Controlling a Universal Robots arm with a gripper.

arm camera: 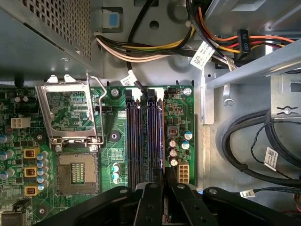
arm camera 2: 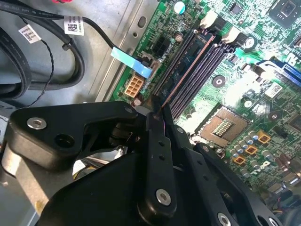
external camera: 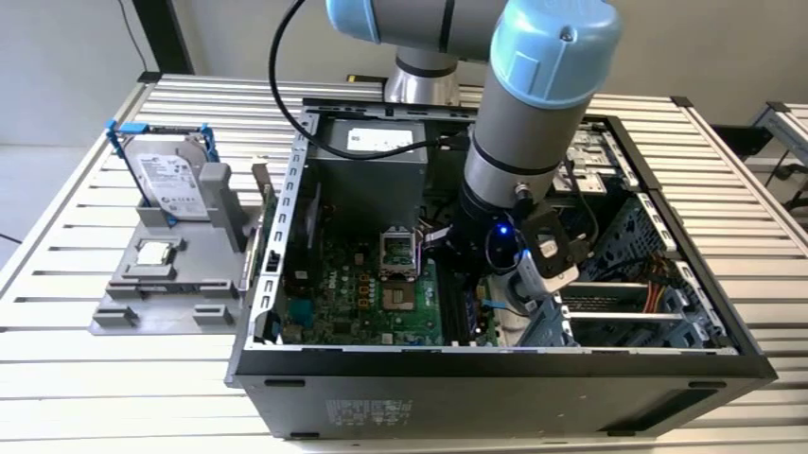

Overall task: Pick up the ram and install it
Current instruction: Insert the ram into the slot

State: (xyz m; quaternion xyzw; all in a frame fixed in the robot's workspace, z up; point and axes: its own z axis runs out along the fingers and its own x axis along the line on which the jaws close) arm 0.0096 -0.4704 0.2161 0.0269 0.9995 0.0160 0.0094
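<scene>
Ram (arm camera 2: 186,70) edge-on between closed fingers (arm camera 2: 157,141)

**Count of what I see from the console**

I count one robot arm (external camera: 536,113) reaching into one open computer case (external camera: 505,364), which stands on one slatted tabletop (external camera: 76,369). One hard drive (external camera: 166,182) in a blue bracket stands on one grey fixture (external camera: 165,288) to the exterior view's left of the case, with one small square processor chip (external camera: 155,252) lying on that fixture. On the motherboard (arm camera: 108,155) in the first wrist view I count four memory slots (arm camera: 146,136), one open processor socket (arm camera: 75,173) and three yellow-framed square components (arm camera: 30,172). I see one ram stick (arm camera 2: 188,63) seated in the slots in the second wrist view, and one hand (arm camera 2: 157,110).
</scene>
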